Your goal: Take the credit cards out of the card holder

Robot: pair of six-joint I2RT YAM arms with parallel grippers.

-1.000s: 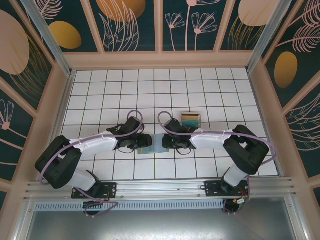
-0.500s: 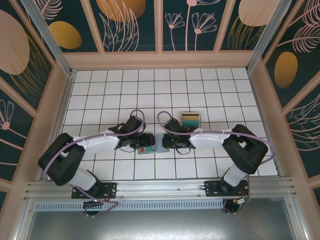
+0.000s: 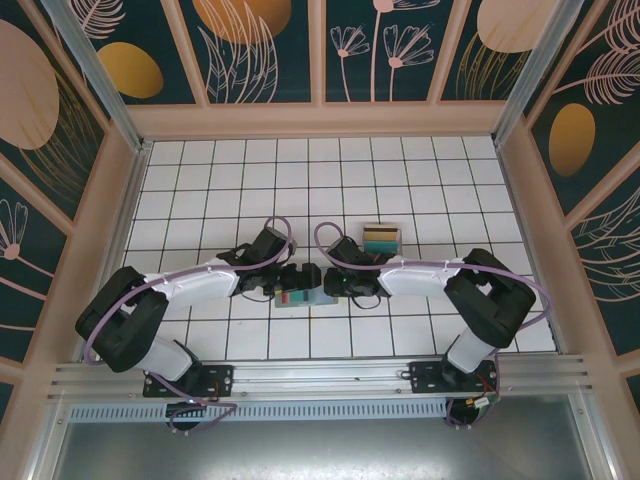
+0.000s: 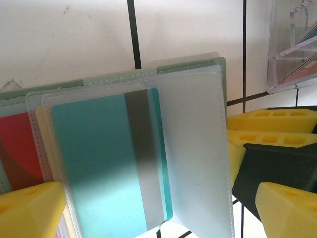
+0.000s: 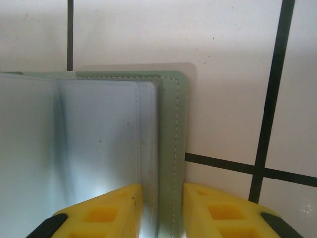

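Observation:
The card holder (image 3: 302, 298) lies open on the tiles between my two grippers, pale blue-grey inner face (image 4: 198, 148) up. A teal card (image 4: 94, 163) with a grey stripe sits in its pocket. A red card (image 4: 17, 144) and a yellow edge (image 4: 41, 129) show to the left of it. My left gripper (image 4: 158, 198) is open, its yellow fingers (image 4: 29, 213) wide apart on either side of the holder. My right gripper (image 5: 159, 213) is slightly open around the holder's grey-green right edge (image 5: 171, 148). From above, the left gripper (image 3: 296, 279) and right gripper (image 3: 328, 284) nearly meet.
A small clear plastic tray (image 3: 381, 238) holding cards stands one tile behind the right gripper; its corner (image 4: 292, 44) shows at the upper right of the left wrist view. Dark patterned walls (image 3: 320, 120) ring the tiled floor, with open tiles behind and to the sides.
My left gripper has moved right over the holder, closer to the right gripper. More of the holder's red and teal inside now shows. The right arm has hardly moved.

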